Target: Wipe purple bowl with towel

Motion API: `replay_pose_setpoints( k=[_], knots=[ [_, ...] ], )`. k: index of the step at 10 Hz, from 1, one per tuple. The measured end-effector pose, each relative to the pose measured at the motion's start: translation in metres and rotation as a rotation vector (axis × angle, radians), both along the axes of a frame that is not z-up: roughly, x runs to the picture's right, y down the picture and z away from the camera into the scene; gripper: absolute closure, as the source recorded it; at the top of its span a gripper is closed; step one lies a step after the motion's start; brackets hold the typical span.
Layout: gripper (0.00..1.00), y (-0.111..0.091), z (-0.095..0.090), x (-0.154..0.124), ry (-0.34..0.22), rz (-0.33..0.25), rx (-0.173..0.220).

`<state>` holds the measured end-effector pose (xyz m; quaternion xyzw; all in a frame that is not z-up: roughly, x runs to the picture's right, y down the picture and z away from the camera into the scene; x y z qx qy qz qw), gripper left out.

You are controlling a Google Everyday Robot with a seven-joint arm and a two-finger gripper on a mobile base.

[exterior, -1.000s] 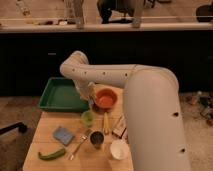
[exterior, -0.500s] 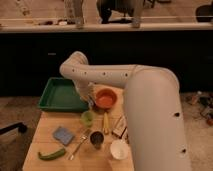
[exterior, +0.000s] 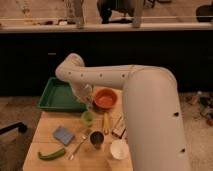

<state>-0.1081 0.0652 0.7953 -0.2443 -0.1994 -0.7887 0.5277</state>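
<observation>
Here's the big white arm, reaching out across the wooden table and bending down at the elbow. The gripper hangs at the back of the table, between the green tray and the orange bowl, just above the small light-green cup. Whether it is parted or closed I can't tell from here; the wrist hides it.

Now the purple bowl: small, round, very dark, almost black in this light, with a faint gloss along its rim. It stands upright toward the front of the table, nearer than the light-green cup and well apart from the gripper. It looks smaller than the orange bowl behind it.

The towel lies flat to the left of the purple bowl, a neat blue-grey folded square, apart from the bowl and not touched by anything. Between the two, a metal utensil lies at a slant, its upper end close to the bowl.

A green pepper rests at the front left corner, just in front of the towel. A white cup sits right of the purple bowl, near the arm's broad forearm. A yellow stick-like thing lies behind the bowl, below the orange bowl.
</observation>
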Motion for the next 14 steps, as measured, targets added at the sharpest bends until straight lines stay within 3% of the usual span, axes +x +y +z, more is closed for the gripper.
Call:
replay_pose_setpoints(
  k=[6,7,9,11,14],
  knots=[
    [1.00,0.050,-0.054,-0.101,-0.218,-0.186,-0.004],
    [1.00,0.059,-0.059,-0.114,-0.252,-0.207,-0.014],
    [1.00,0.065,-0.058,-0.118,-0.267,-0.219,-0.025],
    [0.88,0.065,-0.058,-0.118,-0.266,-0.219,-0.026],
    [0.56,0.065,-0.058,-0.117,-0.266,-0.218,-0.026]
  ],
)
